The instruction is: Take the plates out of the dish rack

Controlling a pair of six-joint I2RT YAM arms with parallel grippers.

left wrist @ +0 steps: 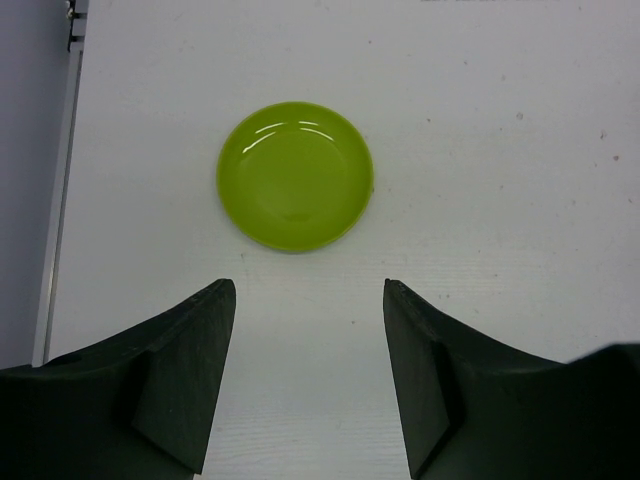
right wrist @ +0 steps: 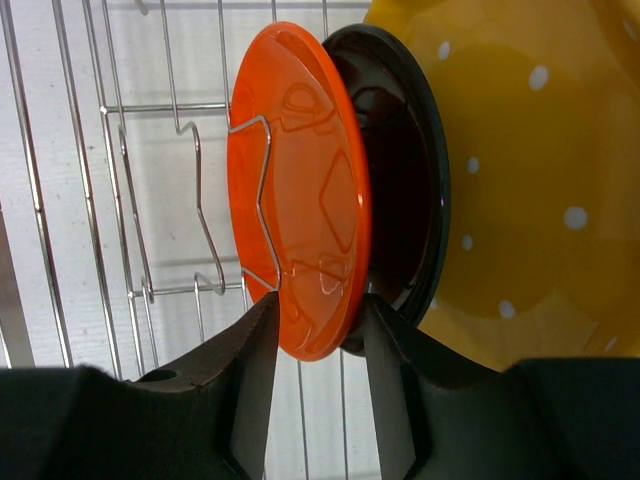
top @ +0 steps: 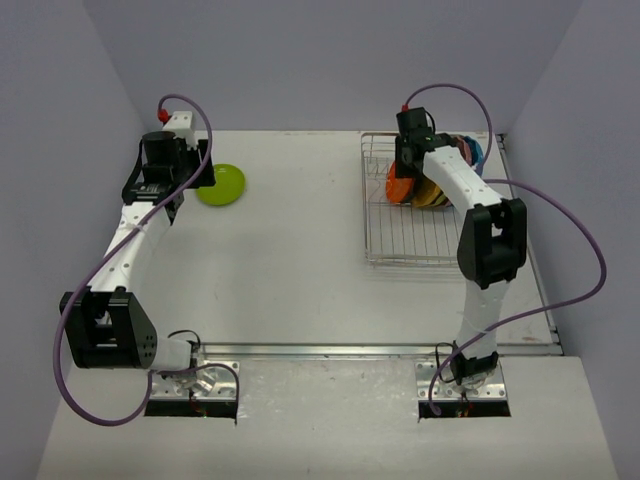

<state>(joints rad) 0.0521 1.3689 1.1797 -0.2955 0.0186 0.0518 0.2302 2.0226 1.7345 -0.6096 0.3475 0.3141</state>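
The silver wire dish rack (top: 410, 245) stands at the right of the table with several plates upright in its slots. My right gripper (top: 405, 180) reaches into it from above. In the right wrist view its fingers (right wrist: 320, 315) are closing on both faces of the orange plate (right wrist: 300, 190) at its lower rim. That plate still stands behind a rack wire (right wrist: 110, 180). A black plate (right wrist: 400, 200) and a yellow dotted plate (right wrist: 520, 170) stand just behind it. The lime green plate (left wrist: 295, 176) lies flat on the table. My left gripper (left wrist: 310, 300) hovers open and empty just short of it.
Pink and teal plates (top: 470, 150) stand at the rack's far end, near the right wall. The lime green plate (top: 220, 184) lies near the back left of the table. The table's left edge (left wrist: 60, 200) runs close by the left gripper.
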